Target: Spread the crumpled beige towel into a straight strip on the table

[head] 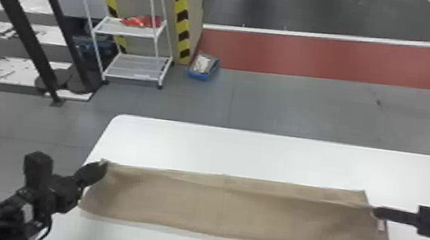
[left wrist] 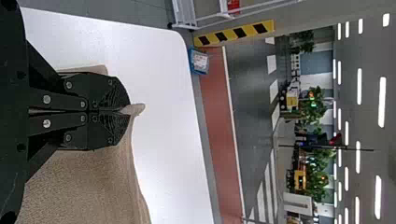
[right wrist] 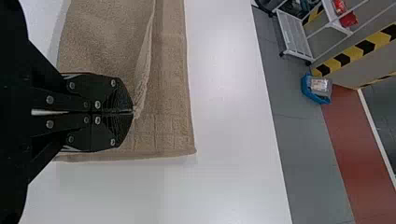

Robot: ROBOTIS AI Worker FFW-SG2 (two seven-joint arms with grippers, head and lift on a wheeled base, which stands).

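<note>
Left tool (left wrist: pixel 129 110): a corner of the beige towel (head: pixel 215 210) is pinched
Right tool (right wrist: pixel 132 112): a raised fold is gripped near the other end
Towel strip: nearly straightened along the tabletop (head: pixel 260 154)
Ends: apparently to be laid flat, released

A white rack (head: pixel 137 67) stands on grey floor (head: pixel 286 102), red packets (head: pixel 140 21) on its upper shelf; just right of the rack, a yellow-and-black striped strip (head: pixel 180 17) runs up a wall edge, with a blue bin (head: pixel 200 76) beside it; farther right of the rack lies a red floor band (head: pixel 310 57), edged in white; left of it stand dark posts (head: pixel 27 26); nearer than the rack is a white table (head: pixel 261 150); far beyond it, leafy plants (left wrist: pixel 317 105) and rows of bright ceiling lights (left wrist: pixel 382 101).
</note>
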